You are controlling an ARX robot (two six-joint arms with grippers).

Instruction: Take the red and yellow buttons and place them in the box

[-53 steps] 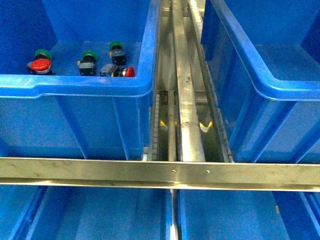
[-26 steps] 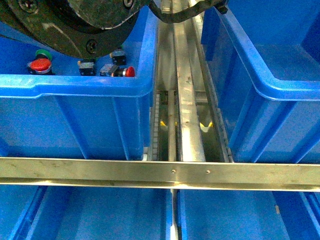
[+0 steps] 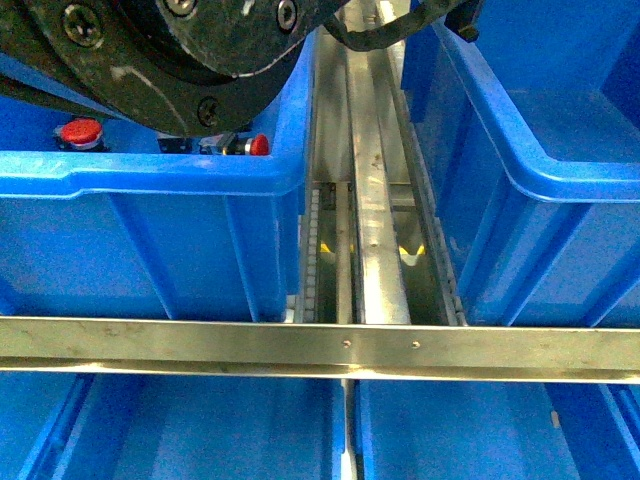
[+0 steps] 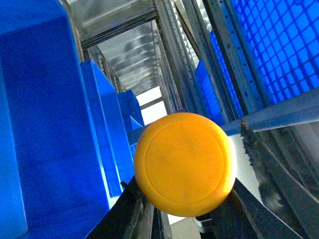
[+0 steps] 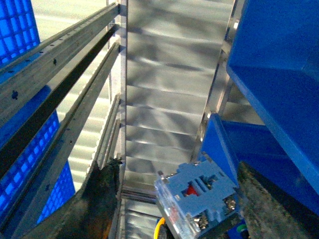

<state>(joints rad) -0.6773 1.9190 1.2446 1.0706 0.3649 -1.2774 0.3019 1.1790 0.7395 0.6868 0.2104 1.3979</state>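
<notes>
Two arms loaded here, by the look of it. The left gripper (image 4: 184, 199) is closed on a round yellow plastic button cap (image 4: 184, 164). Its dark fingers (image 4: 130, 209) pinch the cap from either side, and the cap face points straight at the wrist camera. The right gripper (image 5: 178, 191) looks closed on a pale grey switch body with metal screw terminals (image 5: 197, 196), seen from underneath with a red spot in the middle. The cap is hidden from there, so I can't tell its colour. Both wrist cams only show shelving and blue crates, so neither tells you what the load hangs over.

From the front, a big black arm housing (image 3: 150, 50) covers most of the left blue plastic bin (image 3: 150, 175). In that bin, a red mushroom-cap button (image 3: 80, 130) sits near the left end. A second red button (image 3: 258, 144) lies on its side by the near right corner. The right blue plastic bin (image 3: 560, 170) shows no parts in the bit that's visible, so my guess is that's the drop box.

For placing, I'd get the gripper properly inside the bin walls, go low, then open slowly, since a round cap will probably roll or bounce. I'd also go one arm at a time, because the gap around the steel rail (image 3: 372, 200) between the bins looks like an easy place to lose a part.
</notes>
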